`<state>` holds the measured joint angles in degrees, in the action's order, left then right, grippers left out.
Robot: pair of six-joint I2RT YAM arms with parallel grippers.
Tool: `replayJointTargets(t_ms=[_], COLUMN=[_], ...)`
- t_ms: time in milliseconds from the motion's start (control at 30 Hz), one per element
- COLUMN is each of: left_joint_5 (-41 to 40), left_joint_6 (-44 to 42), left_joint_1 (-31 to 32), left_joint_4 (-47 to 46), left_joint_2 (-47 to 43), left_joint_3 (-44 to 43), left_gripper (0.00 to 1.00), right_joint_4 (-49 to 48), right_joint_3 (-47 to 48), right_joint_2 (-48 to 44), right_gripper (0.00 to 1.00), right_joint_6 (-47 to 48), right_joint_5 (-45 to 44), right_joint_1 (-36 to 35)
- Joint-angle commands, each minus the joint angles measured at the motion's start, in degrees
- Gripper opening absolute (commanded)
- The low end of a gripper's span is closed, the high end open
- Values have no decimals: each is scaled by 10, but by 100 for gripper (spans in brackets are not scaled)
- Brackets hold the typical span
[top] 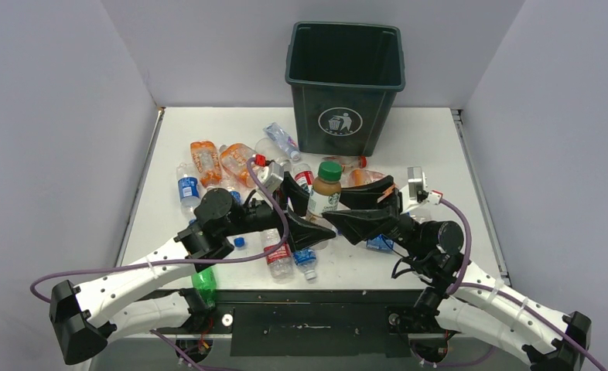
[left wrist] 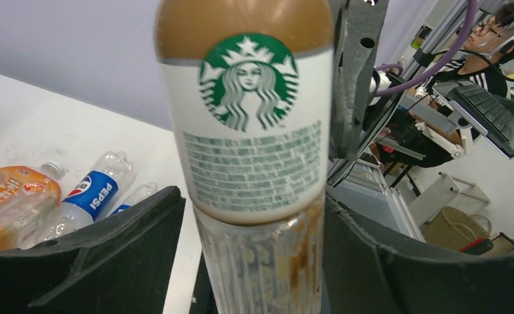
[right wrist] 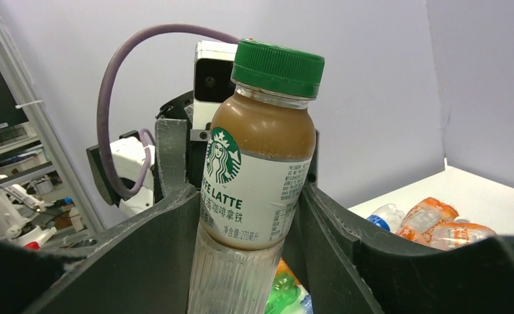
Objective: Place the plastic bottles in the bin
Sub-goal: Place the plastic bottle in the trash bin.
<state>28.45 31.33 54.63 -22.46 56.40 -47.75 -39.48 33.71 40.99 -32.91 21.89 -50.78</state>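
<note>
Roughly at the middle of the bench [top: 440, 154] a coffee bottle [top: 326, 193] stands upright, lifted clear of the litter, with a green cap, a white label bearing a green round logo, and a brown wrap around its upper part. The right hand [right wrist: 251, 261] comes at it from the right and pinches its ribbed clear lower body, one finger pressed against each side. The left hand [left wrist: 254, 261] reaches in from the left with the same bottle between its fingers; they stand close along both sides, but I cannot tell whether they press on it or stand just off it. The bin [top: 346, 77] stands at the far edge of the bench, a little right of centre, dark green, with its white logo facing the arms and its mouth open upward. The other plastic bottles [top: 278, 255] lie on the bench between the bin and the near edge, mostly left of centre. Two orange ones [top: 206, 161] lie side by side toward the far left, and a clear one with a blue label [top: 186, 188] lies just nearer than them. A green one [top: 203, 282] lies at the near edge beside the left arm, and another clear one [top: 281, 139] lies just beside the bin's left front corner.
</note>
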Motion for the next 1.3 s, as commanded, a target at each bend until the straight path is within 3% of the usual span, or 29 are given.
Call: replayJointTargets(t_ms=[0,100,133,200,233,300,500,667,867,1000,1267], left_joint_5=[21,19,17,-5,-25,-72,-214,-226,-230,-209,-211], left_joint_6=[-6,-20,-32,-69,-92,-148,-317,-372,-381,-383,-381], left_joint_1=[-5,-10,-12,-18,-20,-23,-22,-21,-21,-20,-14], left_joint_4=[-9,5,21,79,115,175,243,199,167,118,115], left_joint_2=[-13,-17,-19,-24,-28,-39,-70,-88,-112,-140,-146], left_joint_3=[-17,-21,-27,-51,-65,-85,-70,-20,21,68,82], left_gripper=[60,31,21,1,0,0,0,0,0,0,0], right_joint_4=[-39,-16,5,70,116,204,457,566,582,543,556], right_joint_3=[1,7,19,46,66,109,276,380,437,430,446], right_joint_2=[-10,-14,-16,-21,-26,-37,-1,74,140,161,215], right_gripper=[5,6,17,69,85,98,100,97,95,94,83], right_joint_6=[18,22,26,38,48,70,133,150,140,116,103], right_joint_5=[-18,-19,-19,-25,-32,-51,-106,-138,-139,-114,-108], right_joint_1=[-5,-5,-5,-5,-5,-5,-5,-5,-5,-6,-12])
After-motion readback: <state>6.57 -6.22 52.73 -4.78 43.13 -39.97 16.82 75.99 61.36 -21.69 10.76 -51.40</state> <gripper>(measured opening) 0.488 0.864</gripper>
